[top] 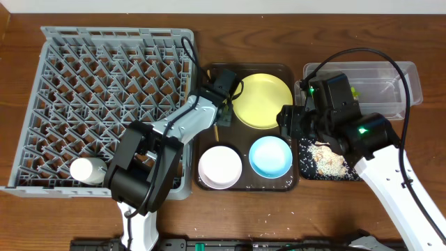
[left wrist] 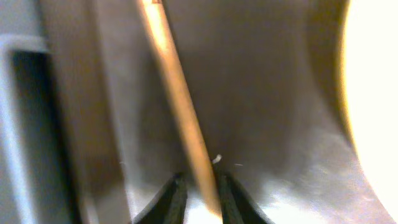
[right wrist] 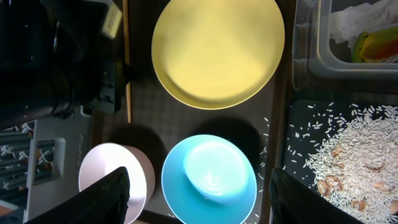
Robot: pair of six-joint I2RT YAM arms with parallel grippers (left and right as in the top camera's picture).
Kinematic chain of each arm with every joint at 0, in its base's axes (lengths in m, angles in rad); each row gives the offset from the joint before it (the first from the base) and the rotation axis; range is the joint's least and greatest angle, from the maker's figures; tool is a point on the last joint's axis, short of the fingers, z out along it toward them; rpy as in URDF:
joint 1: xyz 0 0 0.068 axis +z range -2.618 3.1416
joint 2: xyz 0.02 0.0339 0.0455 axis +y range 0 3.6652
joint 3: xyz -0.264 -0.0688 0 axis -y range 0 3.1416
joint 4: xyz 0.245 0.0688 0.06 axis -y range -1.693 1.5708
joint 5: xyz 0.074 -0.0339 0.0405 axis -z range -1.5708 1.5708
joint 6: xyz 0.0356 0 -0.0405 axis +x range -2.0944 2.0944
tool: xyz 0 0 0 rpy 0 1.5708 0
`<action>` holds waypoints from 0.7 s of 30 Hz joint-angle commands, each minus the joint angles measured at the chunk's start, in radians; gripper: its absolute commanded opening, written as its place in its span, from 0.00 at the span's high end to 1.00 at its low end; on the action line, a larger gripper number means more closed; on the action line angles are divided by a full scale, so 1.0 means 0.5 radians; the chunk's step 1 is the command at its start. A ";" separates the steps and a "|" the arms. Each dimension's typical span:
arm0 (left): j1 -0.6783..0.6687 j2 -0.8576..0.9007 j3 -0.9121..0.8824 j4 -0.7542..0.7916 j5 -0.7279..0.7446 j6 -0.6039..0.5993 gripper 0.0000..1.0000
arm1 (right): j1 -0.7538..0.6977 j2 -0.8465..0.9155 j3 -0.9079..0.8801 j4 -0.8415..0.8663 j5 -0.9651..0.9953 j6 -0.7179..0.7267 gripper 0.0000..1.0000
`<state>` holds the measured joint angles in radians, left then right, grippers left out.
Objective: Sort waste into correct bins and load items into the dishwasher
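Chopstick [left wrist: 177,93] pinched between left fingers [left wrist: 173,202] at upper left of brown tray [top: 240,136], beside yellow plate [top: 261,101]; right fingers [right wrist: 106,199] spread wide above blue bowl [right wrist: 208,171], lower centre of their view

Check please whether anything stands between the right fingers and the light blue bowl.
Nothing visible does. In the right wrist view the light blue bowl lies uncovered, below and between the open right fingers. The pinkish-white bowl sits to its side, not over it.
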<state>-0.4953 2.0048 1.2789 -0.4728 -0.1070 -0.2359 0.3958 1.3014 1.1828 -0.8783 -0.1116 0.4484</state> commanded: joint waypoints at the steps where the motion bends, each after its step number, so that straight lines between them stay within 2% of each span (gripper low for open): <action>1: 0.005 0.089 -0.007 -0.046 0.318 -0.040 0.92 | -0.004 0.005 0.011 -0.003 0.020 -0.002 0.30; 8: 0.007 0.002 0.051 -0.201 0.342 -0.056 0.92 | -0.004 0.005 0.011 -0.004 0.020 -0.002 0.31; 16: 0.016 -0.533 0.200 -0.526 0.276 -0.056 0.92 | -0.004 0.005 0.010 -0.003 0.020 -0.002 0.31; 18: 0.036 -0.756 0.200 -0.661 -0.020 -0.056 0.92 | -0.004 0.005 0.010 -0.002 0.019 -0.001 0.31; 21: 0.089 -0.814 0.199 -0.817 -0.309 -0.056 0.92 | -0.004 0.005 0.011 -0.002 0.019 -0.002 0.31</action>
<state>-0.4801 1.6054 1.3762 -0.8452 -0.0872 -0.2592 0.3958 1.3022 1.1828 -0.8787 -0.1116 0.4484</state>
